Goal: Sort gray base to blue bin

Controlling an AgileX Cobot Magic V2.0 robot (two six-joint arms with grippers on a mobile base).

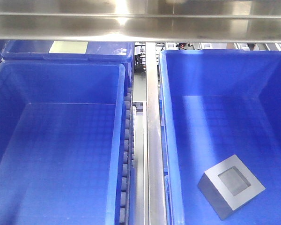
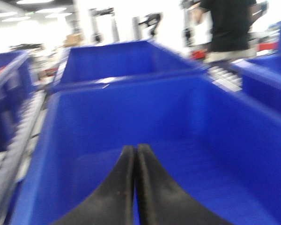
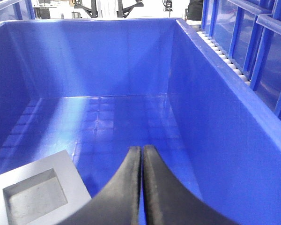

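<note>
- I'm seeing the gray block (image 1: 231, 186) lying recess-up on the right blue bin's (image 1: 178, 122) floor.
- Both the left gripper (image 2: 135, 154) and right gripper (image 3: 141, 154) are pinched closed, empty.
- I'm judging the right one needs opening before straddling the block squarely.

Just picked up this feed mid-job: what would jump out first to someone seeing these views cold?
The gray base, recess facing up, lies alone on the floor of the right-hand blue bin, toward its near end. The left bin holds nothing that shows. Both hands are shut with nothing in them: the right hand just beside the gray base, the left hand over the left bin.
</note>
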